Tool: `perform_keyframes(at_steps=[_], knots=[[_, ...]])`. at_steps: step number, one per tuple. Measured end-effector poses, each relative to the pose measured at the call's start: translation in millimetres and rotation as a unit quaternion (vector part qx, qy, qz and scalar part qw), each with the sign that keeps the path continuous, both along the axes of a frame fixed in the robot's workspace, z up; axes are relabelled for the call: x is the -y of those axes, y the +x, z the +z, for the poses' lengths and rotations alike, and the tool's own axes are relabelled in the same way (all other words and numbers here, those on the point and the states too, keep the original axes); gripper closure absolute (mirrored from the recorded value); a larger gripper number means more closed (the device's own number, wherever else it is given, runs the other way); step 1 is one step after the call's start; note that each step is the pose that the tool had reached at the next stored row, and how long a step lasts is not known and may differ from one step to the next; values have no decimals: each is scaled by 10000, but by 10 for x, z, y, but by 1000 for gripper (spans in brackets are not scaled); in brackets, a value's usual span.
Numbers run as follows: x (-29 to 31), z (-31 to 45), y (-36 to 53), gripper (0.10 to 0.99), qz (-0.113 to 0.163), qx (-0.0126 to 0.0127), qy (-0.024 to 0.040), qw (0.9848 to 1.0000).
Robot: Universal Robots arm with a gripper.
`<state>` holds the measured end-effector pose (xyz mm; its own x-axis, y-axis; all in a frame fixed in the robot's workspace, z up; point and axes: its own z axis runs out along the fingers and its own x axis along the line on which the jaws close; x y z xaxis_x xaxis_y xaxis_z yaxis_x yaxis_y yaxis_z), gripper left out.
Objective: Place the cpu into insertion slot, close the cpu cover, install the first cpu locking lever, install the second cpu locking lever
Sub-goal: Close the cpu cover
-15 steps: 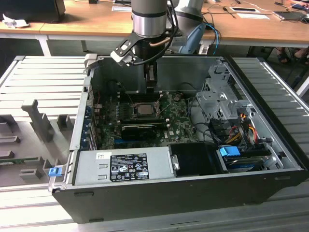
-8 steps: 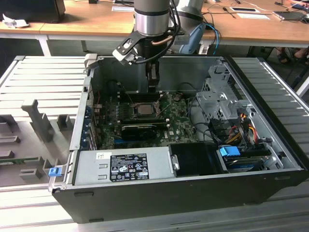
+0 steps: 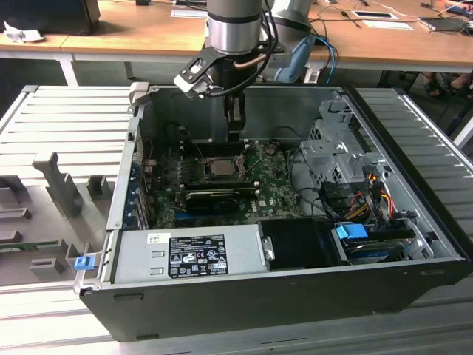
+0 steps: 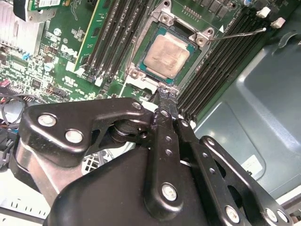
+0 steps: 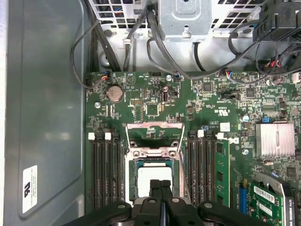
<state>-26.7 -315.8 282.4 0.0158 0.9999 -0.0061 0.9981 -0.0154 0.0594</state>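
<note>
Arm (image 3: 235, 29) vert., hand (image 4: 164, 94) pinched closed above cpu (image 4: 166, 55), not touching.

Seated flat in the insertion slot (image 4: 164, 19): cpu (image 4: 167, 56), a small square chip with a dull silver-tan metal top and a thin green edge. Slot a square socket with a silvery metal rim, set in the green circuit board (image 4: 61, 56). Raised open at one edge of the slot: cpu cover (image 5: 155, 126), a thin silvery frame with a square window, tilted upward, clear of the chip.
</note>
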Motion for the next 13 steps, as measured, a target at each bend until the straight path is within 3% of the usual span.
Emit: perform_keyframes(at_steps=[8,13], knots=[[-5,6,20,980,1,-3,-18,10000],[-9,6,92,980,0,-32,-27,10000]])
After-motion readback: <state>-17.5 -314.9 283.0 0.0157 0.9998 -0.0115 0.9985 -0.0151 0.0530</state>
